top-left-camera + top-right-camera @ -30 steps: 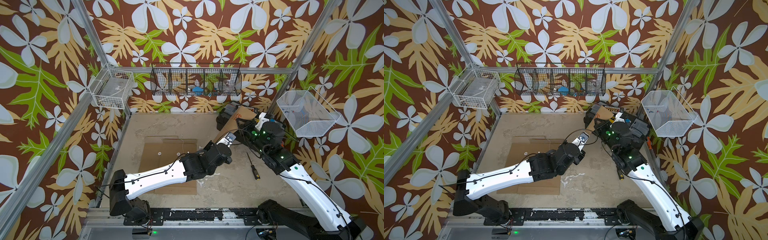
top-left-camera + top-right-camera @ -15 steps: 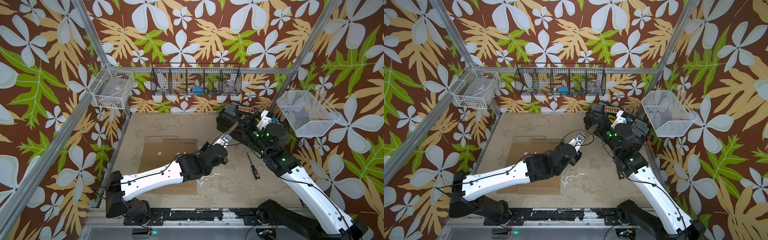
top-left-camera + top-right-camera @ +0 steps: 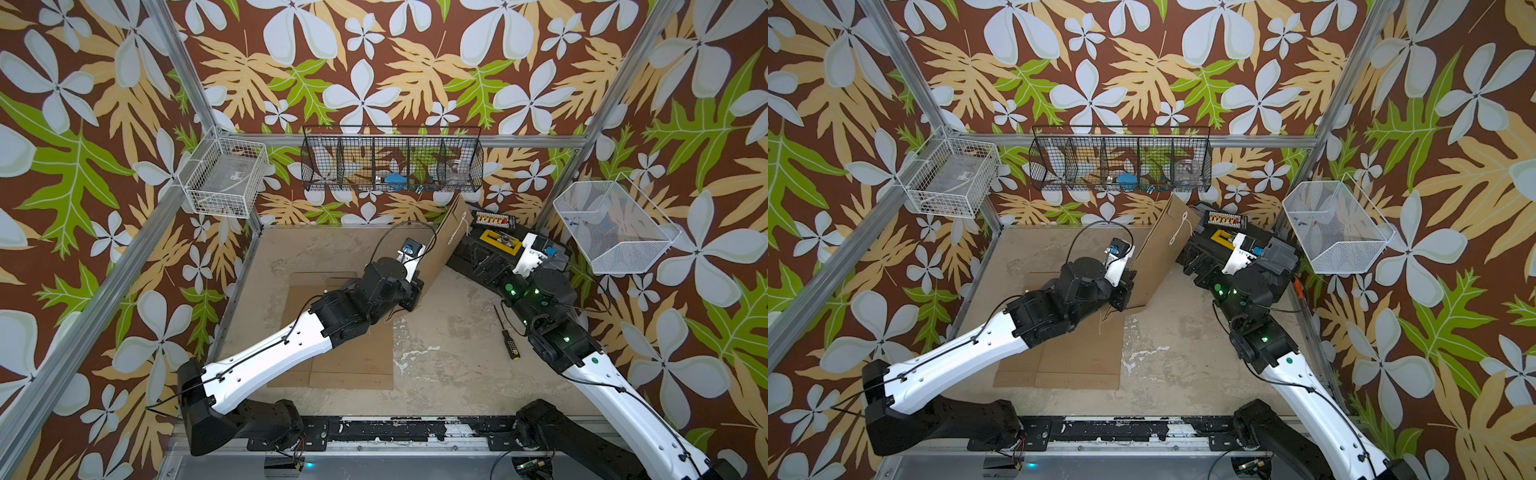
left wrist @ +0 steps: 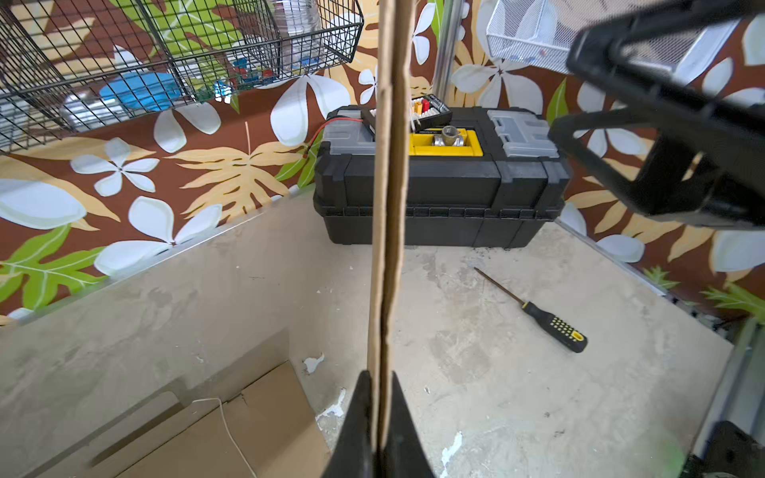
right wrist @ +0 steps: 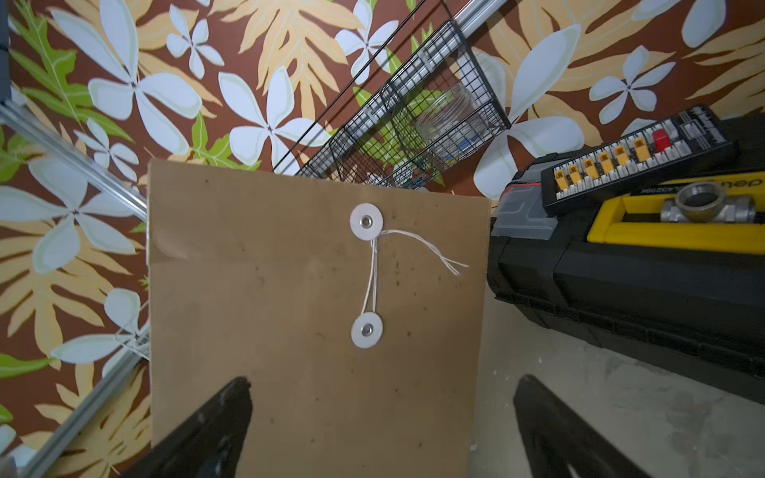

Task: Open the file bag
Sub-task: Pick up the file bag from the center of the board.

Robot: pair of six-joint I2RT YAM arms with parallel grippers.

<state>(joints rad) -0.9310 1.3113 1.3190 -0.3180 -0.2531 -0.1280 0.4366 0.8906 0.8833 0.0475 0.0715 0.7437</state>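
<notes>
Since the earlier frame the R tool point(image 5: 381, 393) has let go and backed off the brown kraft-paper file bag point(image 5: 314, 289). Its jaws now stand wide, apart from the paper, facing the closure side. The L tool point(image 4: 378, 378) is clamped narrow on the bag's side edge, which the L wrist view shows edge-on between the fingers point(image 4: 360, 414).

In both top views the bag point(image 3: 442, 257) point(image 3: 1158, 257) stands on end, tilted, at approx. 1 o'clock from bench point(image 3: 457, 353) centre, its top leaning toward the back wall. The thin white string point(image 5: 374, 281) runs between the upper white round button point(image 5: 366, 221) and the lower one point(image 5: 366, 330), w/ a frayed loose end off to one side. Looks possibly still looped on the lower button, can't be sure.

Black plastic toolbox w/ yellow handle point(image 4: 443, 186) sits at approx. 2 o'clock, just beside the bag. Black-and-yellow screwdriver point(image 4: 552, 323) lies on the bench at approx. 3 o'clock. Flat brown cardboard sheet point(image 3: 353, 361) lies at approx. 8 o'clock, under the L arm.
</notes>
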